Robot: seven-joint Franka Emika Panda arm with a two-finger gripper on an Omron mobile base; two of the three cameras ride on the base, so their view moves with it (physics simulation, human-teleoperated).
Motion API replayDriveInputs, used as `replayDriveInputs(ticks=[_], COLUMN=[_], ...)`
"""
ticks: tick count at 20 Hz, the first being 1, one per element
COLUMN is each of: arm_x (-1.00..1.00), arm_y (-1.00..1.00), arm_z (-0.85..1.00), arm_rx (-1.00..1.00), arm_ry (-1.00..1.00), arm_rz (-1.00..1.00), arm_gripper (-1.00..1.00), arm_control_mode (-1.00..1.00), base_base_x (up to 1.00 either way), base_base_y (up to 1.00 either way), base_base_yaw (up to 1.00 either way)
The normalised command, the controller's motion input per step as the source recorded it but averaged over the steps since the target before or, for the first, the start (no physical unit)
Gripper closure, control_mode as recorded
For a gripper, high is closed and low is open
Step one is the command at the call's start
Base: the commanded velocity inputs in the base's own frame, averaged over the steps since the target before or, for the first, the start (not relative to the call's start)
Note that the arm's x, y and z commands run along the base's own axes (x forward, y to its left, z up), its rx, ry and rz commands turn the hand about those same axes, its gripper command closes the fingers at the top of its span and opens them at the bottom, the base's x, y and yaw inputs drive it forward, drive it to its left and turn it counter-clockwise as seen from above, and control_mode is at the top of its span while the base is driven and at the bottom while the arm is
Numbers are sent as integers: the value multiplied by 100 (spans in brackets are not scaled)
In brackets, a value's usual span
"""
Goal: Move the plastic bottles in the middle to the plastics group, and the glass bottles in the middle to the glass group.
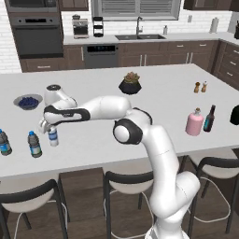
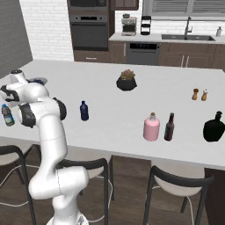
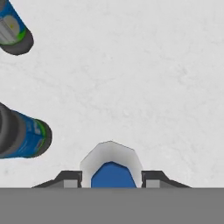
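Clear plastic, white-capped, the bottle (image 1: pixel 53 136) is seen pinched between the gripper (image 1: pixel 46 127) fingers above the island counter (image 1: pixel 154 100), apparently just beside the two dark-capped bottles (image 1: pixel 33 144) at its left end.

No lettering can be read anywhere here. The two water bottles (image 3: pixel 24 133) carry blue label bands with a touch of green and yellow, but any print on them is a blur. The clear bottle (image 1: pixel 53 136) has a pale blue label, equally unreadable. The oven (image 1: pixel 36 35) and coffee machine (image 1: pixel 80 27) show no legible markings.
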Motion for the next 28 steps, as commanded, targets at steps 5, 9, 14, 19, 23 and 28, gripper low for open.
replayDriveInputs(ticks=[5,9,14,19,23,28], arm_x=[0,0,0,1,1,0], arm_y=[0,0,0,5,6,9], arm_z=[-2,-13,-1,-3,-3,0], arm_rx=[11,6,0,0,-1,0], arm_ry=[-8,-5,1,4,6,3], arm_rz=[11,9,2,0,0,0], arm_gripper=[100,100,100,100,100,100], arm_control_mode=[-100,-100,-100,-100,-100,-100], base_base_x=[0,0,0,0,0,0], base_base_y=[0,0,0,0,0,0], base_base_yaw=[0,0,0,0,0,0])
